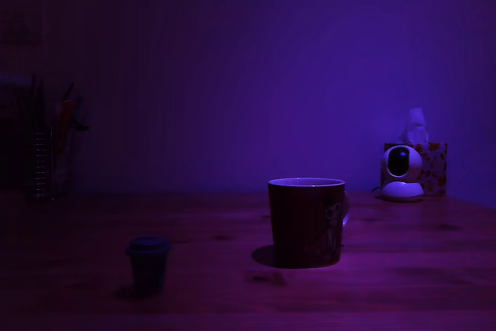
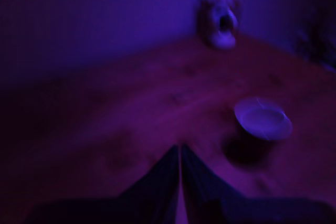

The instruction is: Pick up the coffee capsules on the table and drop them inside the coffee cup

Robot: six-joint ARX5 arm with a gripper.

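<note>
**Capsule on the wood, gripper closed and empty, cup waiting**

Nearest the exterior camera you have the coffee capsule (image 1: 148,263), a small dark pod standing on its narrow end with the flanged rim up, on the table (image 1: 403,269) toward the exterior view's left. It stands alone with bare wood all round it, well apart from the coffee cup (image 1: 305,222), so you should have room to bring fingers down either side of it. Rim-up suggests a grasp around the tapered body just under the flange.

Cup: upright, mouth open, handle and faint print turned toward the exterior view's right. From the wrist view its interior (image 2: 262,120) looks empty, though the picture is blurred and dim. An upright open mouth is what the drop needs.

Behind the cup, near the wall: a white round camera gadget (image 1: 402,170) with a patterned tissue box (image 1: 431,168) just beside it. A holder with pens (image 1: 51,153) sits far back at the exterior view's left. None of these crowd the work.

Arm: absent from the exterior view. In the wrist view the gripper (image 2: 179,153) shows both fingers pressed together to a thin seam, holding nothing, above bare wood, cup ahead and to one side. Capsule does not appear in that view, so judge the pick as not yet begun; you will need to open the fingers and swing toward the pod.
</note>
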